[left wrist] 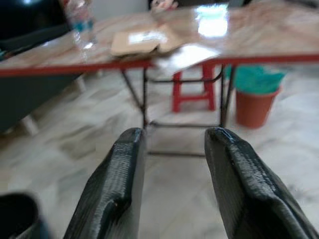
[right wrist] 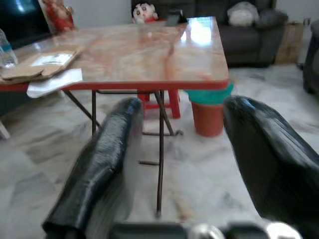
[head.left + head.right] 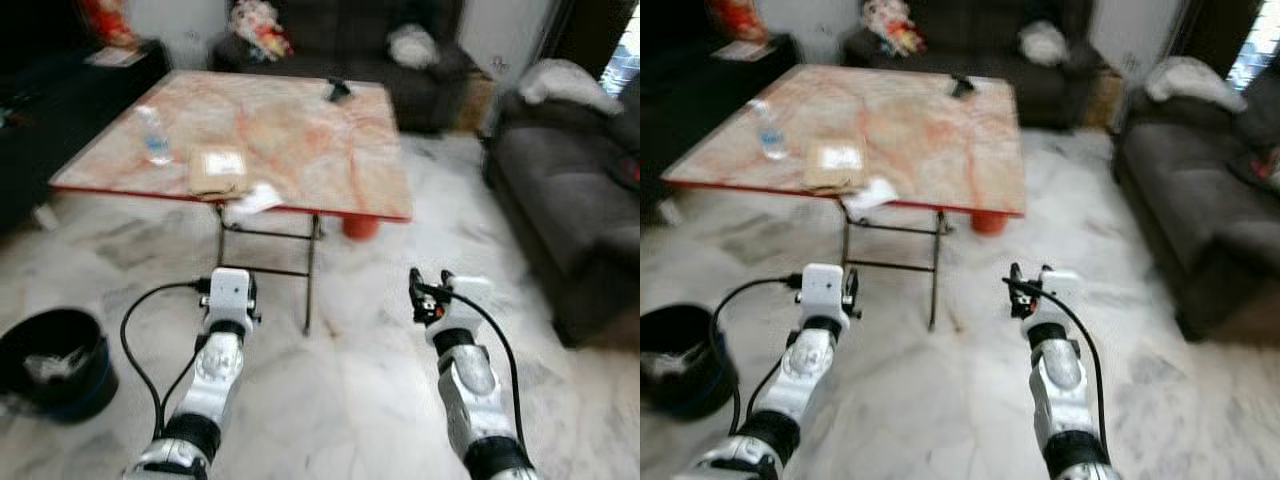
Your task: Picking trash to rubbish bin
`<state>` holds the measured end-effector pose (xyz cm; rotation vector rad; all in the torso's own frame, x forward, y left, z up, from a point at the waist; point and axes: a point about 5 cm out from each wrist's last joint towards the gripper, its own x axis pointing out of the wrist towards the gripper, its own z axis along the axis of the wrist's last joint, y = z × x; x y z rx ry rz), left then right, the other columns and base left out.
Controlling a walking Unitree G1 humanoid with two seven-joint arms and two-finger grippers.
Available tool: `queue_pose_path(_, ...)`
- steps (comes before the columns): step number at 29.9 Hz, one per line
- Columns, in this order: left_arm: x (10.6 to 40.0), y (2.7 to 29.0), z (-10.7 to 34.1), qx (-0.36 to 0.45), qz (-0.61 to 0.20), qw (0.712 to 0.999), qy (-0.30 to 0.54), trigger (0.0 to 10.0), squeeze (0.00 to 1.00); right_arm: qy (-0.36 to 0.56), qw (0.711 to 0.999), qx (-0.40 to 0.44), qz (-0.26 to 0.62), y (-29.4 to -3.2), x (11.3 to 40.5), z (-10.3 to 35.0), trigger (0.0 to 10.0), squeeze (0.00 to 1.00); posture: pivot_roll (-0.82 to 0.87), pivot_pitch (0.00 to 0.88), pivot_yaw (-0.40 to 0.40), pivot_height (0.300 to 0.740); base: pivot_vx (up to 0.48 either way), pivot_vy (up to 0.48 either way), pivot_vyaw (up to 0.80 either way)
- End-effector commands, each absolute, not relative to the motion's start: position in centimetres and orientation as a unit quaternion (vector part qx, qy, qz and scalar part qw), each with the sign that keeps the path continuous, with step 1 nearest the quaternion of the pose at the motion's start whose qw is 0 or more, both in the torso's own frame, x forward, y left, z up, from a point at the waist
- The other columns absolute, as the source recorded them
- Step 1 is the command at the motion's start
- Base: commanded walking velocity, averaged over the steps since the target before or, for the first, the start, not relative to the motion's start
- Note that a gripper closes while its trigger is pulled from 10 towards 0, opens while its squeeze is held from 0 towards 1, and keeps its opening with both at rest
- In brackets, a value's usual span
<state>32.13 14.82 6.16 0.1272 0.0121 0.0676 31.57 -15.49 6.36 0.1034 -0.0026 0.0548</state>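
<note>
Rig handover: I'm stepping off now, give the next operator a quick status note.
Left claw: open, empty, held low in front of the table.
Right claw: open, empty, also short of the table.
On the table's near edge: brown envelope, white paper hanging over the edge, plastic bottle; a small dark object at the far side.
Black bin on the floor to the robot's left, some trash already inside.
Done: nothing in hand.
Left: close in, pick each piece, carry to the bin.
</note>
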Motion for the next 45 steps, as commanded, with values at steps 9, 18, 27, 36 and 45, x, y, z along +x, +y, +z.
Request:
queue_pose_path(9,32.4,15.0,6.4,0.062,0.046,0.997,0.004,10.0,0.0,0.005,0.998,0.046,0.042,-14.9,31.5,6.2,10.0,0.0,0.09,0.0,-0.08,0.74,0.0,0.0,0.0)
queue_pose_path(18,32.2,15.3,6.3,0.061,0.057,0.997,0.004,10.0,0.0,0.003,0.998,0.041,0.052,-14.7,31.5,6.2,10.0,0.0,0.1,0.0,-0.085,0.74,0.084,0.0,0.43)
queue_pose_path(27,32.6,15.0,6.7,0.06,0.053,0.997,0.0,10.0,0.0,0.0,0.998,0.033,0.062,-14.6,31.5,6.3,10.0,0.0,0.1,0.0,-0.094,0.74,0.287,0.0,0.0)
queue_pose_path(36,32.7,14.9,6.9,0.06,0.057,0.997,-0.002,10.0,0.0,0.003,0.997,0.039,0.06,-14.6,31.3,6.1,10.0,0.0,0.1,0.0,-0.098,0.74,0.32,0.0,0.14)
queue_pose_path(45,32.7,14.7,6.9,0.057,0.056,0.997,-0.002,10.0,0.0,-0.003,0.997,0.035,0.066,-14.3,31.4,6.4,10.0,0.0,0.1,0.0,-0.103,0.74,0.33,0.0,0.15)
